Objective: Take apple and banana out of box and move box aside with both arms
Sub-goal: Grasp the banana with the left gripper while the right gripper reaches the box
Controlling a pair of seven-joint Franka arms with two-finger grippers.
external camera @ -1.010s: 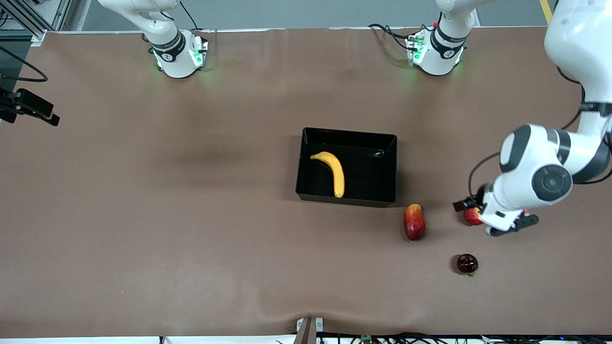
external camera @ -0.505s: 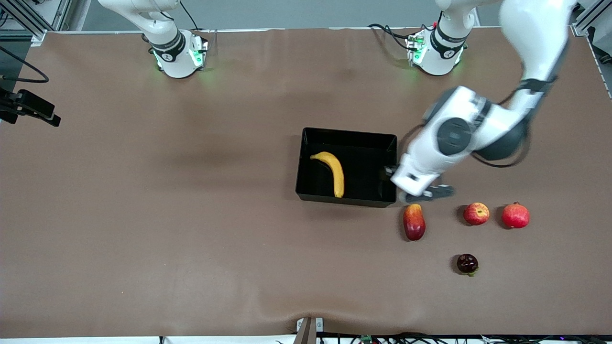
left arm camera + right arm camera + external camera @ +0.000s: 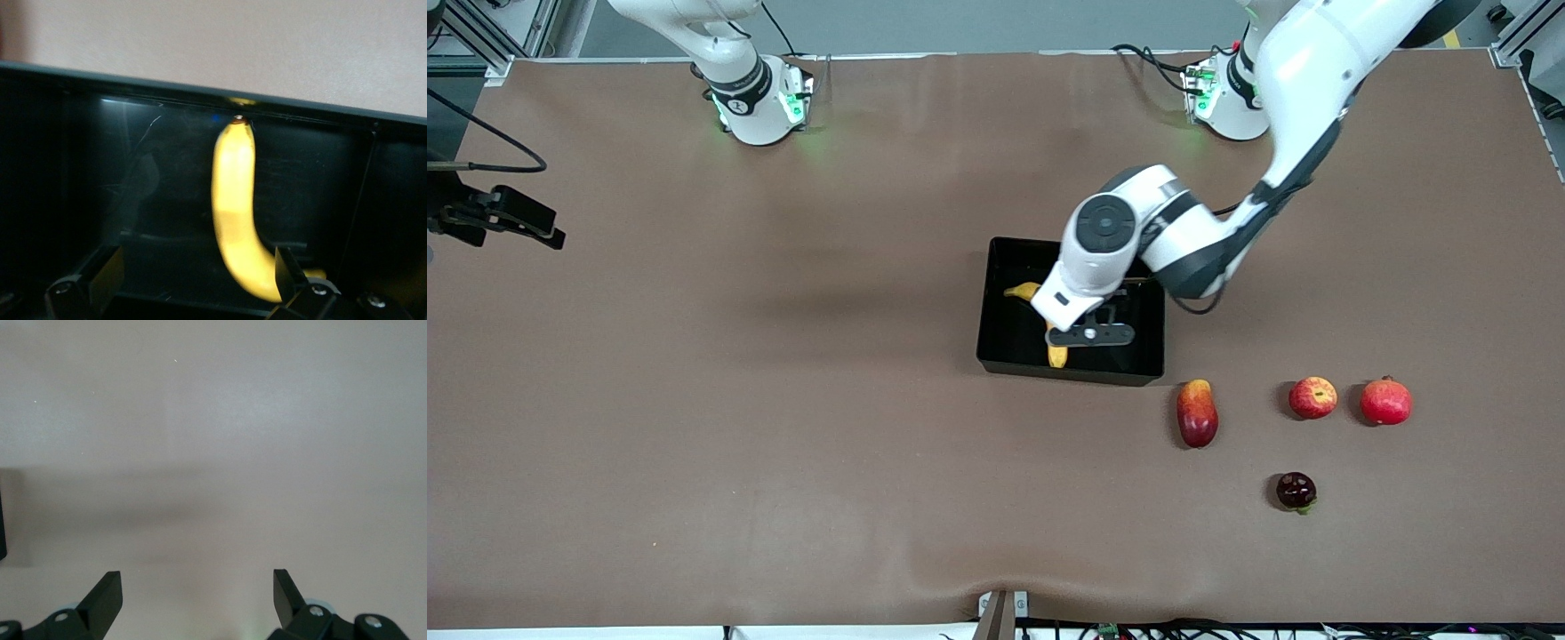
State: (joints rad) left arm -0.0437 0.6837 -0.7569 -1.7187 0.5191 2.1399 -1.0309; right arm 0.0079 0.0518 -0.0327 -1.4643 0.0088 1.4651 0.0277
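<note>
my left gripper hangs over the black box, above the banana. from the front camera my wrist hides the banana's middle; only its stem end and its blunt tip show at either side. in the left wrist view the fingers stand wide apart with nothing between them, and the banana lies below on the box floor; one finger cuts off its curved end there.

the banana's long axis runs from the box's wall toward the robot bases down to the wall nearer the front camera, with its stem end bending off toward the right arm's end of the table. it sits in the half of the box toward the right arm's end.

the apple is on the table, outside the box, nearer the front camera than the box and toward the left arm's end. it lies between the mango and the pomegranate, touching neither. a small dark fruit lies nearer the camera; i cannot tell what it is.

my right arm waits. its gripper shows in its own wrist view, fingers spread wide and empty, over bare table. in the front view the base and the gripper are seen.
</note>
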